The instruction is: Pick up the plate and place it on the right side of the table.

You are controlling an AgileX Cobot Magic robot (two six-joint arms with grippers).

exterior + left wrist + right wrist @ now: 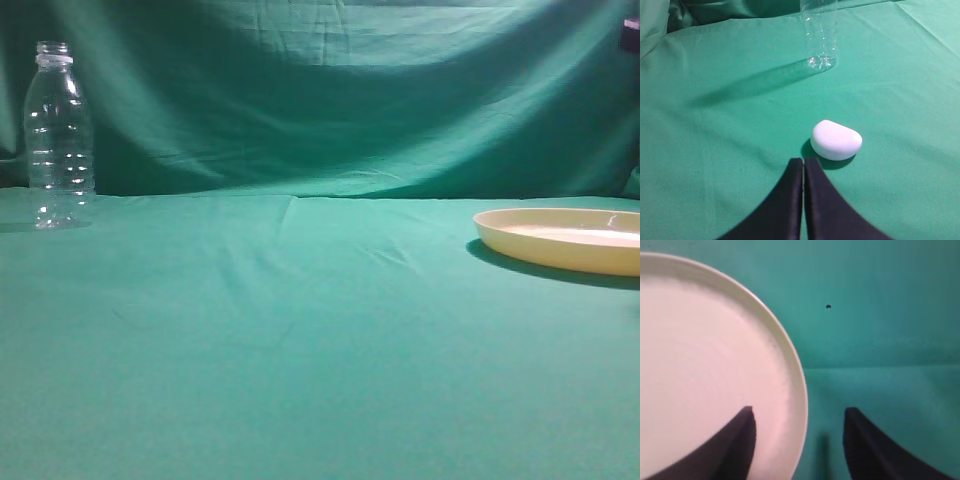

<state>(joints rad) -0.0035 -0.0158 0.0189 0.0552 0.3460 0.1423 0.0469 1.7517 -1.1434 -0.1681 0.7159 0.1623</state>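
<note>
The cream-yellow plate (562, 240) lies flat on the teal table (300, 340) at the right edge of the exterior view, partly cut off. In the right wrist view the plate (705, 365) fills the left side. My right gripper (799, 415) is open above its right rim, one finger over the plate's inside and the other over the cloth. My left gripper (803, 165) is shut and empty, just short of a small white rounded object (836, 140). Neither gripper shows in the exterior view.
A clear plastic bottle (58, 135) stands upright at the far left; its lower part shows in the left wrist view (821, 35). A darker green cloth backdrop (330, 90) hangs behind the table. A tiny dark speck (828, 306) lies on the cloth.
</note>
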